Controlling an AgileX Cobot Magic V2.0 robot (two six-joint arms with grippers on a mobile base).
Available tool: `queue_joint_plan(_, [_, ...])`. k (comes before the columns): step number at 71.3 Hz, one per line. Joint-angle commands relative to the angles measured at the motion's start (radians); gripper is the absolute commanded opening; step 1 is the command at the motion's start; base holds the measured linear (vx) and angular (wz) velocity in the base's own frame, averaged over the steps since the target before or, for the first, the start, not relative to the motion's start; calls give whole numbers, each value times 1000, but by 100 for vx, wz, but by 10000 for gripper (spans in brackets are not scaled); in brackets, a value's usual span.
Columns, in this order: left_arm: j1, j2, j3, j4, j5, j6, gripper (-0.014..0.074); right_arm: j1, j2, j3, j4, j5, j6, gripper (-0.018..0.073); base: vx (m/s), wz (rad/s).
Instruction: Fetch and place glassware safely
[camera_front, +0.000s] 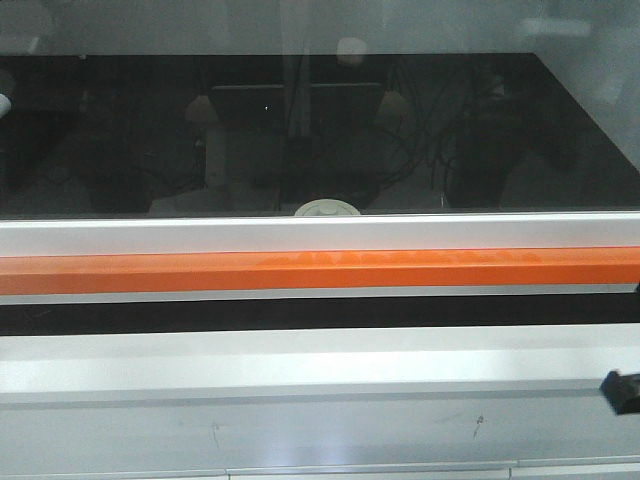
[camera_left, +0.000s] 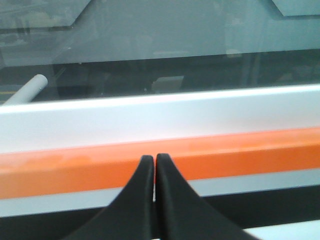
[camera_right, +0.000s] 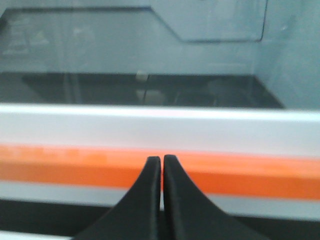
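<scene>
A round cream-white jar lid (camera_front: 327, 207) peeks behind the long orange bar (camera_front: 320, 272). The black left gripper (camera_left: 154, 159) and right gripper (camera_right: 162, 160) are squeezed closed, empty.

Looks like a lab of some sort, probably a fume hood or an enclosed bench. A silver metal sill (camera_front: 320, 235) with an orange strip (camera_front: 320, 270) runs across the front. Behind it is a glossy black work surface (camera_front: 480, 120), boxed in by clear wall panels (camera_right: 215, 20). A white tube (camera_left: 30, 89) pokes in on one side.
</scene>
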Motion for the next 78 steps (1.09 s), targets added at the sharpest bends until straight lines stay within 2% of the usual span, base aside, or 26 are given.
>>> queue_joint_plan(1, [-1,18,24,-8,-170,-8,-7,11,41,28,6,-150,11,-6,0,0])
queue_joint_plan(13, [-1,78,52,-8,-216,-56,-7,10,125,59,6,-183,15,-4,0,0])
queue_joint_plan(28, [-1,197,52,-8,-246,-56,-7,10,248,59,6,-262,-1,-3,0,0])
queue_joint_plan(46, [-1,291,52,-8,-334,-56,-7,10,374,59,6,-373,-12,-3,0,0])
queue_joint_plan(78, [-1,437,52,-8,-485,-49,-7,10,491,59,6,-554,-12,-3,0,0])
